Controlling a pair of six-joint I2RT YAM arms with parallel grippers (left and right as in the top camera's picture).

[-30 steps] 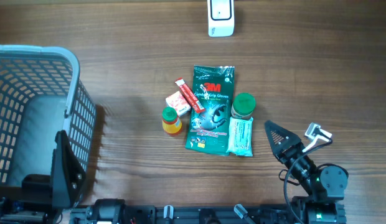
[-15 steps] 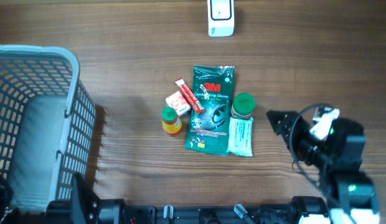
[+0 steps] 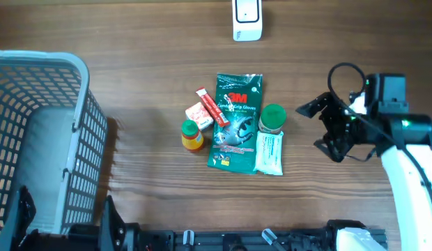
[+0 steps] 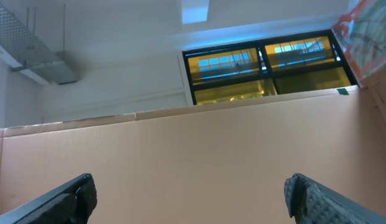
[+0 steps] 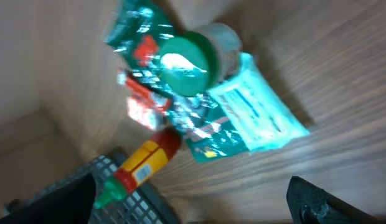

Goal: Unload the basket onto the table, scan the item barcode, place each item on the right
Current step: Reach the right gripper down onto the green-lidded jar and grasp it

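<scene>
Left gripper (image 4: pixel 190 194): you find it at 7 o'clock on the overhead view, by the near edge. Its wrist camera looks up at a wall and a lit window. The jaws stand wide apart with nothing between them.
Basket (image 3: pixel 82 70): grey mesh, at 9 o'clock on the table (image 3: pixel 146 63), well apart from the goods.
Right gripper (image 3: pixel 312 127): at 3 o'clock of the pile, jaws spread fully and empty. It points toward 9 o'clock and is near the jar but not touching it.
Wipes packet (image 3: pixel 269 153): teal, nearest you in the pile, at 6 o'clock of the jar and touching it.
Yellow bottle (image 3: pixel 191 135): green cap, at the pile's 9 o'clock side.
Green-lidded jar (image 3: pixel 272 118): upright, against the glove packet's 3 o'clock edge. Your right wrist view shows it blurred.
Glove packet (image 3: pixel 235 120): green, flat, in the middle of the pile.
Small box (image 3: pixel 197 113) and red sachet (image 3: pixel 210 107): at 9 o'clock of the glove packet, with the sachet lapping its edge.
Scanner (image 3: pixel 247 19): white, at 12 o'clock by the far edge, well apart from every item.
</scene>
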